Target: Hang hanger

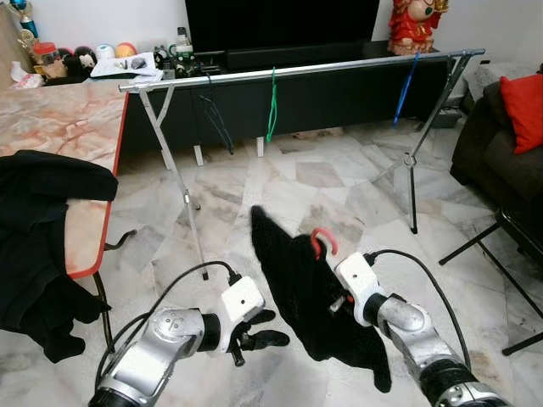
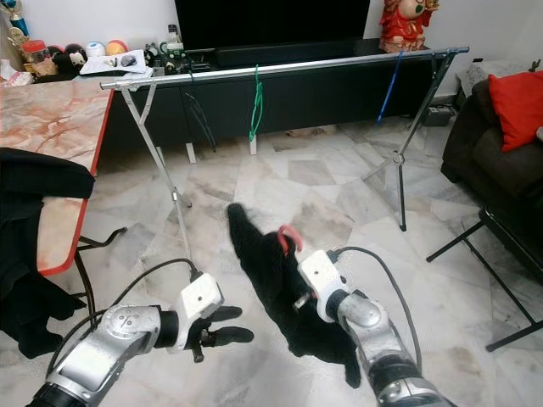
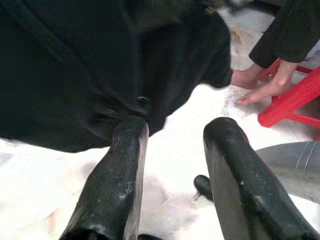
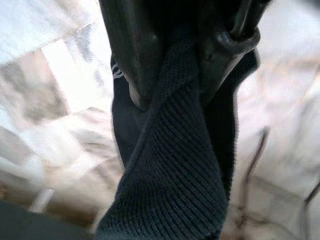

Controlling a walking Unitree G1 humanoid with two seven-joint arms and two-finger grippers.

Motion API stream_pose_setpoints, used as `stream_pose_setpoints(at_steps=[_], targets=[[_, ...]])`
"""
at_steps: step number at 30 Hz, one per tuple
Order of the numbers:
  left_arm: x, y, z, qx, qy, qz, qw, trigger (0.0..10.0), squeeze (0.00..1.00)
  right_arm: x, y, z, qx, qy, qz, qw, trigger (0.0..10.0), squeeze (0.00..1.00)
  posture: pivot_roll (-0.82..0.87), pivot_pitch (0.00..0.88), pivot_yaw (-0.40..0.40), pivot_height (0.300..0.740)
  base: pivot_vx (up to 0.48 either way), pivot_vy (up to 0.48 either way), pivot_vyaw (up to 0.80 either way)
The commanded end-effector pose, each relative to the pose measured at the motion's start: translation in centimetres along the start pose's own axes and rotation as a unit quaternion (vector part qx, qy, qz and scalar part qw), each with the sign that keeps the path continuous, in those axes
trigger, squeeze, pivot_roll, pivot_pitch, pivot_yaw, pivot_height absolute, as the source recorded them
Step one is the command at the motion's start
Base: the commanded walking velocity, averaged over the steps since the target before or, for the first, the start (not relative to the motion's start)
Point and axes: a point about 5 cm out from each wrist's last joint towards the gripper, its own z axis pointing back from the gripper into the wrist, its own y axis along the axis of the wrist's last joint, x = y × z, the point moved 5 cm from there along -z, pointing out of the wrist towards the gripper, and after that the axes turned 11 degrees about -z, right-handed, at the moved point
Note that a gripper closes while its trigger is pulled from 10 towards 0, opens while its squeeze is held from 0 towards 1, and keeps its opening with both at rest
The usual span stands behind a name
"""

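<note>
Black knitwear hangs from a red hanger above the marble floor, low and well short of the silver rail; the right end effector is clamped on the knit at the hanger's neck; the left end effector hovers beside the cloth, fingers spread apart and holding nothing; more dark clothing drapes over the pink table on the left.

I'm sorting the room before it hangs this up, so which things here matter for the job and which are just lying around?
For the job:
red hanger
black garment on it
right pincer gripping them
metal drying rack
left pincer, open

Lying about:
green hanger
blue hanger
marble-top table
red cushion
</note>
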Motion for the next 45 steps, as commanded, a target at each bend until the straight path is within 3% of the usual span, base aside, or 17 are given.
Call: stream_pose_setpoints(at_steps=[1,2,5,10,11,14,19,20,21,22,26,33,35,39,45], targets=[[-0.2,0.0,0.4,0.003,0.0,-0.005,1.0,10.0,0.0,-0.8,-0.2,0.2,-0.008,0.035,0.03,0.999,10.0,0.0,0.06,0.081,0.031,0.74,0.0,0.0,0.0],[-0.2,-0.1,0.8,0.001,-0.002,-0.009,1.0,10.0,0.0,-1.3,-1.3,0.7,-0.035,0.07,0.05,0.996,10.0,0.0,0.06,0.081,0.031,0.74,0.0,0.0,0.0],[-0.3,-0.1,1.5,0.003,-0.008,-0.006,1.0,10.0,0.0,-1.0,-3.1,1.8,-0.081,0.09,0.077,0.99,10.0,0.0,0.06,0.081,0.031,0.74,0.0,0.0,0.0],[0.6,0.4,2.1,0.018,-0.047,0.004,0.999,10.0,0.0,-0.9,-3.9,2.5,-0.1,0.107,0.081,0.986,10.0,0.0,0.07,0.08,0.027,0.74,0.0,0.0,0.0],[1.0,0.8,2.3,0.031,-0.063,0.014,0.997,10.0,1.0,-1.4,-4.2,2.7,-0.107,0.132,0.075,0.983,10.0,0.0,0.07,0.08,0.027,0.74,0.0,0.0,0.0],[1.3,1.0,2.4,0.043,-0.077,0.026,0.996,10.0,1.0,-2.4,-4.9,3.2,-0.122,0.181,0.068,0.973,10.0,0.0,0.08,0.073,0.026,0.74,0.0,0.0,0.0],[1.0,-0.2,2.1,0.005,-0.063,-0.013,0.998,10.0,1.0,-3.6,-5.1,3.4,-0.129,0.231,0.051,0.963,10.0,0.0,0.09,0.066,0.024,0.74,0.0,0.0,0.0],[0.5,-1.1,1.8,-0.012,-0.046,-0.025,0.999,10.0,0.12,-4.1,-5.0,3.4,-0.127,0.249,0.044,0.959,10.0,0.0,0.1,0.063,0.024,0.74,0.0,0.0,0.0],[0.4,-1.3,1.8,-0.015,-0.043,-0.026,0.999,10.0,0.12,-4.2,-5.0,3.4,-0.126,0.254,0.041,0.958,10.0,0.0,0.1,0.063,0.024,0.74,0.0,0.0,0.0],[0.4,-1.6,1.7,-0.018,-0.043,-0.024,0.999,10.0,0.0,-4.5,-4.9,3.5,-0.124,0.265,0.035,0.956,10.0,0.0,0.09,0.061,0.024,0.74,0.0,0.0,0.0],[0.3,-1.7,1.4,-0.014,-0.034,-0.014,0.999,10.0,0.0,-4.9,-5.3,3.8,-0.146,0.292,0.054,0.944,10.0,0.0,0.1,0.057,0.023,0.74,0.0,0.0,0.0],[0.1,-2.7,1.2,-0.035,-0.02,-0.046,0.998,10.0,0.0,-5.1,-6.4,4.3,-0.183,0.31,0.076,0.93,10.0,0.0,0.1,0.056,0.023,0.74,0.0,0.0,0.0],[0.1,-3.6,0.9,-0.051,-0.02,-0.051,0.997,10.0,0.0,-5.2,-6.5,4.3,-0.185,0.309,0.085,0.929,10.0,0.0,0.11,0.052,0.023,0.74,0.0,0.0,0.0],[0.1,-5.5,0.7,-0.09,-0.015,-0.064,0.994,10.0,0.0,-4.9,-5.4,3.2,-0.159,0.278,0.091,0.943,10.0,0.0,0.1,0.051,0.026,0.74,0.0,0.0,0.0],[0.2,-6.1,0.2,-0.087,-0.002,-0.054,0.995,10.0,0.0,-5.5,-4.3,2.8,-0.131,0.296,0.084,0.942,10.0,0.0,0.1,0.051,0.029,0.74,0.0,0.0,0.0]])
